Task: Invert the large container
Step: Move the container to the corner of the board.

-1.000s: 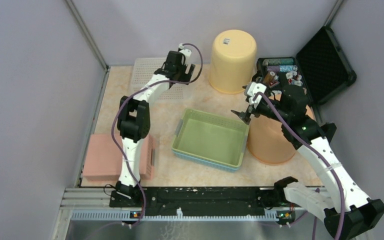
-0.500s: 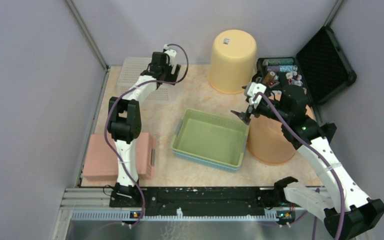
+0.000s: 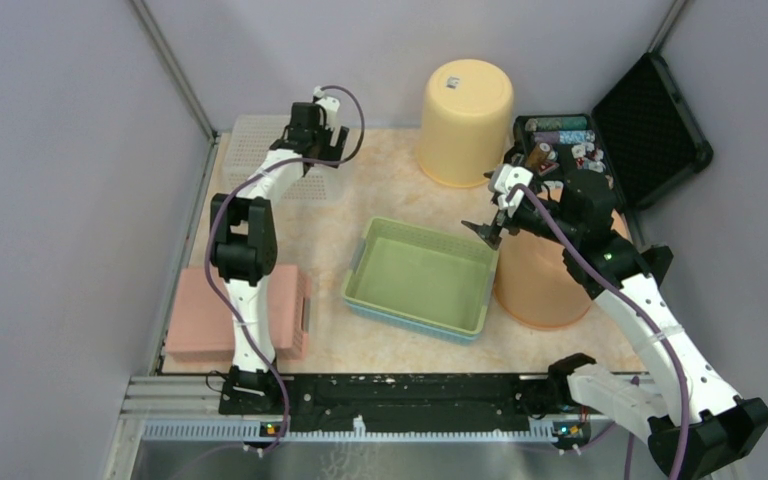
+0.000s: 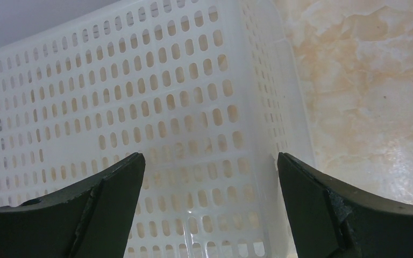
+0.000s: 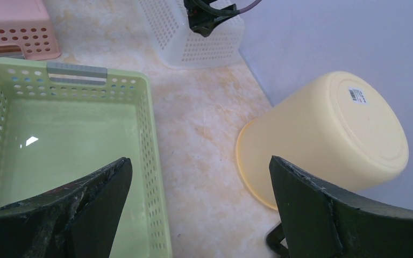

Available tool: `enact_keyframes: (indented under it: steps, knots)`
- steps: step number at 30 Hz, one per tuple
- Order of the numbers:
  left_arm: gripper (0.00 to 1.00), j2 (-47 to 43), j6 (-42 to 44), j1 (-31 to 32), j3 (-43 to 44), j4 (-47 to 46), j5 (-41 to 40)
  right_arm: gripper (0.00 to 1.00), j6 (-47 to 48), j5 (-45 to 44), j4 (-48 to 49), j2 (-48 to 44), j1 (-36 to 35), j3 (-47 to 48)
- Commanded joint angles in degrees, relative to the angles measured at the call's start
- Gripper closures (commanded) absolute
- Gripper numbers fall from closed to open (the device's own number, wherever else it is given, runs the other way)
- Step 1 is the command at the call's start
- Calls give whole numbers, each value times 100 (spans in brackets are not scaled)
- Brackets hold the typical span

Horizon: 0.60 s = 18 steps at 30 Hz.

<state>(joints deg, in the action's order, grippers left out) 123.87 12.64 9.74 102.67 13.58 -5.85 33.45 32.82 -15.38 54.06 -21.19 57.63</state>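
Two arms, both with fingers spread wide and gripping nothing. Far left of the green basket (image 3: 415, 322): pink basket (image 3: 195, 320), bottom up, at the near table edge. Behind it, in the far left corner, white perforated basket (image 4: 140, 80), also bottom up. Left gripper (image 4: 209, 161) is pushing that white basket left, jaws straddling its right-hand wall, well apart from the green basket. Green basket sits mid-table, mouth up, nothing in it. It looks like the large container meant, being the only one not yet inverted. Its long axis runs roughly left to right, slightly skewed, with a grey handle on the left short end. Right gripper (image 5: 198, 161) hovers at the basket's right short end, by the far corner, fingers pointing leftward over the rim; contact not visible. Right arm is clearly nearer, so the flip likely starts from that end. Beyond: yellow bucket (image 3: 465, 120) inverted behind, orange bucket (image 3: 540, 290) inverted just beside the right wall, open black case (image 3: 650, 125) far right.
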Motion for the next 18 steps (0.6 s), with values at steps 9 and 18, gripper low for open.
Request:
enact_keyframes:
  steps: [9,18]
  knots:
    - [2,140,95,-269,334,293,-226,1,-23,98,272,18,45,3]
    - [1,-433,129,-265,86,134,129,1,-19,84,298,45,45,-15]
